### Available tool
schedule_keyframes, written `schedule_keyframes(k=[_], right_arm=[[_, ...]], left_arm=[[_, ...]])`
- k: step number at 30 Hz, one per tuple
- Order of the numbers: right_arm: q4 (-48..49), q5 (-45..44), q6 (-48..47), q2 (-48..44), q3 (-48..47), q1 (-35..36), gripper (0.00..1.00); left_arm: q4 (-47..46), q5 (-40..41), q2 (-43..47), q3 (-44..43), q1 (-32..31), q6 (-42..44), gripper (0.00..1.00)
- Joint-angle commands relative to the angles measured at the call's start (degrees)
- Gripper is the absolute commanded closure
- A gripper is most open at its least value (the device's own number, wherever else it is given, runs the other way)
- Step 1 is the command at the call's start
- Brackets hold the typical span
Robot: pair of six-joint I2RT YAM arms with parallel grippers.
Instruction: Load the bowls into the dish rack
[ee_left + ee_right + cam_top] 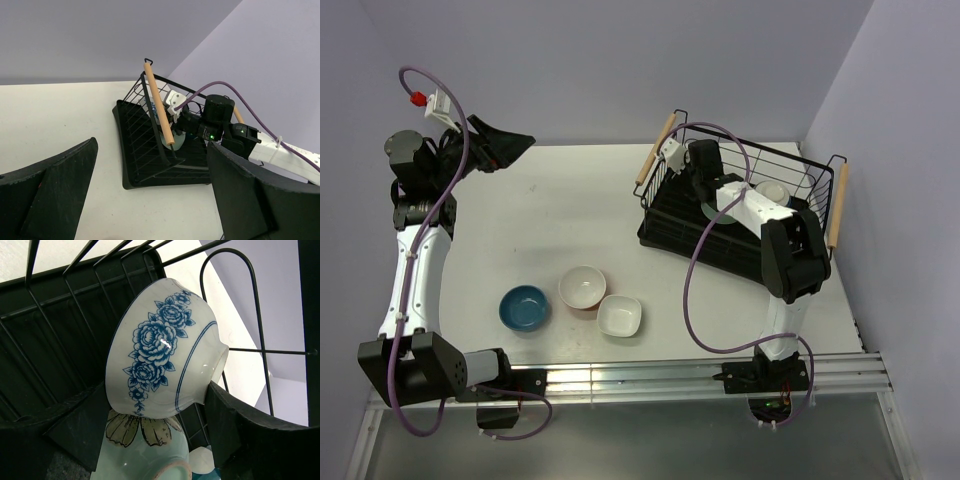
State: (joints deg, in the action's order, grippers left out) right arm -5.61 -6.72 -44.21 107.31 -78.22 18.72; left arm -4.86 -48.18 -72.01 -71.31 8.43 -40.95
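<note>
The pale table (pixel 570 210) carries the black wire dish rack (pixel 660 235) toward its 2 o'clock corner, a light wooden handle (pixel 655 148) at the rack's 9 o'clock end and another (pixel 838 205) at its 3 o'clock end.

The right arm (pixel 790 255) reaches from the near edge into the rack. In its wrist view the right gripper (pixel 157 395) is clamped on a blue-and-white floral bowl (pixel 160 350). The bowl is tipped on its side, with one finger at its rim side and the other finger (pixel 250 435) against its foot. It sits inside the rack's wires (pixel 60 340), directly above a mint green bowl (pixel 145 455) with a leaf motif. From above, a pale round bowl (pixel 772 190) shows in the rack at the arm's 12 o'clock side.

The left arm (pixel 415 270) is raised over the table's 10 o'clock corner. The left gripper (pixel 505 145) has its fingers (pixel 50 195) spread wide with nothing between them.

Three bowls stand on the table near 6 o'clock, well apart from the rack:
- a blue bowl (pixel 525 307), at 9 o'clock of the group
- a white bowl with an orange outside (pixel 583 287), in the middle
- a squarish white bowl (pixel 620 316), just beside the middle one at its 4 o'clock
</note>
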Motion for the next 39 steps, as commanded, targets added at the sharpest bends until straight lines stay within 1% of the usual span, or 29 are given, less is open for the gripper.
schedule_keyframes(k=[1,3,4,6,7,8,9,12,20,25,29,32,35,36,38,39], right_arm=[[-2.66,-0.22,1.93,-0.61,-1.15,0.35,0.33],[-2.65,-0.31,2.10,-0.52,-1.15,0.35,0.32],[-2.66,-0.22,2.02,-0.35,-1.32,0.44,0.25],[-2.57,-0.31,2.37,-0.08,-1.41,0.35,0.23],[-2.65,-0.40,2.46,-0.08,-1.50,0.35,0.11],[-2.39,-0.57,2.54,0.01,-1.50,0.35,0.10],[-2.39,-0.57,2.63,0.09,-1.59,0.35,0.02],[-2.04,-0.66,2.90,0.01,-1.50,0.35,0.00],[-2.74,0.83,4.56,-1.75,-2.29,0.35,0.00],[-5.20,3.02,6.41,-6.48,-3.43,-0.26,0.00],[-10.37,7.67,8.95,-11.85,-3.35,-1.49,0.02],[-14.76,10.32,10.97,-15.28,-3.17,-2.72,0.09],[-18.54,12.96,13.61,-17.13,-2.29,-4.12,0.18],[-19.61,13.92,14.49,-17.30,-2.55,-4.48,0.25],[-23.02,15.85,18.60,-17.05,-3.25,-5.36,0.32],[-24.09,18.38,20.20,-16.78,-3.61,-6.93,0.39]], left_arm=[[-1.29,-0.60,1.78,-0.59,0.19,0.61,0.04],[-1.29,-0.68,1.78,-0.59,0.27,0.69,0.04],[-1.20,-0.68,1.78,-0.67,0.19,0.78,0.04],[-1.11,-0.60,1.78,-0.76,0.27,0.87,0.04],[-1.11,-0.68,1.78,-0.76,0.28,0.87,0.04],[-1.03,-0.68,1.78,-0.76,0.19,0.87,0.04],[-1.03,-0.68,1.78,-0.76,0.27,0.96,0.04],[-1.11,-0.68,1.70,-0.76,0.28,0.87,0.04],[-1.38,-0.77,1.78,-0.76,0.28,0.70,0.04],[-0.76,-0.77,2.22,-1.03,0.28,1.13,0.04],[-0.76,-0.77,2.57,-0.76,0.28,1.40,0.04],[-0.76,-0.60,2.57,-0.41,0.27,1.66,0.04],[-0.76,-0.42,2.75,-0.24,0.27,1.66,0.05],[-1.02,-0.42,2.75,-0.06,0.28,1.57,0.05],[-1.11,-0.33,2.92,0.12,0.28,1.49,0.05],[-1.20,-0.24,2.84,0.38,0.28,1.49,0.05]])
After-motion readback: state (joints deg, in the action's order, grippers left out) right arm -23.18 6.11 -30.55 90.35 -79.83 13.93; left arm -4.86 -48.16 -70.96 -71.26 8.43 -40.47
